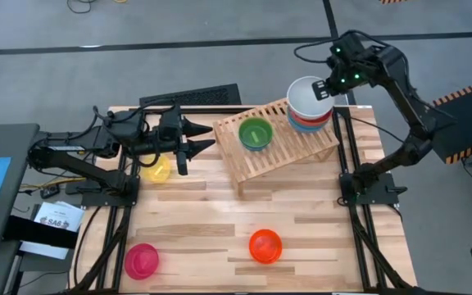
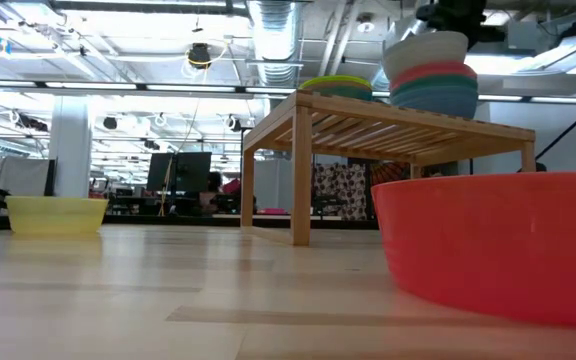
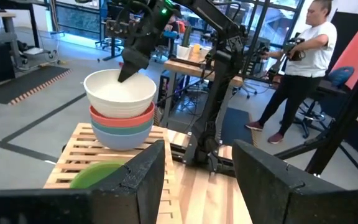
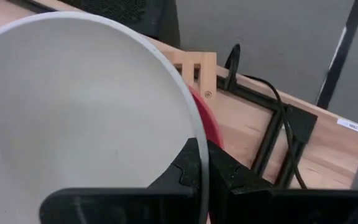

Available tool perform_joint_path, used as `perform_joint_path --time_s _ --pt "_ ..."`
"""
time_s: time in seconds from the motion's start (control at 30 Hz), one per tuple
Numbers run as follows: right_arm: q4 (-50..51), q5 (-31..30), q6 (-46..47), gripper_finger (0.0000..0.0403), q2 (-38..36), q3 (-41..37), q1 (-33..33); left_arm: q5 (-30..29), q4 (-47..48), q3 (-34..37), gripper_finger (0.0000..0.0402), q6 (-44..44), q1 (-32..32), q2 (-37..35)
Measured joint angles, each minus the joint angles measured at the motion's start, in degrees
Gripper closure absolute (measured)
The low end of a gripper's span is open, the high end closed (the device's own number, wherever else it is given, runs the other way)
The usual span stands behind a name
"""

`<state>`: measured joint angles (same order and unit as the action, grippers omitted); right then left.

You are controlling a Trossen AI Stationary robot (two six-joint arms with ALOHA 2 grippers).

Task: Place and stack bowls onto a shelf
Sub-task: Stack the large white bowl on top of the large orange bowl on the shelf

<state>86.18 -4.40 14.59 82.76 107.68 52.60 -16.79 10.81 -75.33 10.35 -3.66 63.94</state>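
Upper right of the high view: the right tool (image 1: 324, 88) pinches the rim of the white bowl (image 1: 308, 96), which sits on top of a red bowl (image 3: 124, 118) and a blue bowl (image 3: 123, 135) at the shelf's (image 1: 281, 147) right end. A green bowl (image 1: 254, 133) sits mid-shelf. Left of centre, the left tool (image 1: 199, 136) hangs spread above the worktop (image 1: 203, 221), holding nothing, beside the yellow bowl (image 1: 156, 170). Pink bowl (image 1: 141, 260) and orange bowl (image 1: 265, 245) wait at the bottom of the frame.
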Motion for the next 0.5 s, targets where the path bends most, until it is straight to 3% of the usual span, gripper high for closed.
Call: perform_joint_path --time_s 0.2,0.37,0.5 --pt "2.5 -0.1 -1.3 0.0374 -0.4 0.0 2.0 -0.6 -0.1 0.0 0.023 0.0 0.0 0.2" --pt "1.4 0.0 -1.6 0.033 -0.3 0.0 1.9 -0.8 -0.2 0.0 0.023 0.0 0.0 0.6" --pt "1.5 0.0 -1.6 0.0321 -0.3 0.0 1.9 -1.0 0.0 0.0 0.023 0.0 0.0 1.1"
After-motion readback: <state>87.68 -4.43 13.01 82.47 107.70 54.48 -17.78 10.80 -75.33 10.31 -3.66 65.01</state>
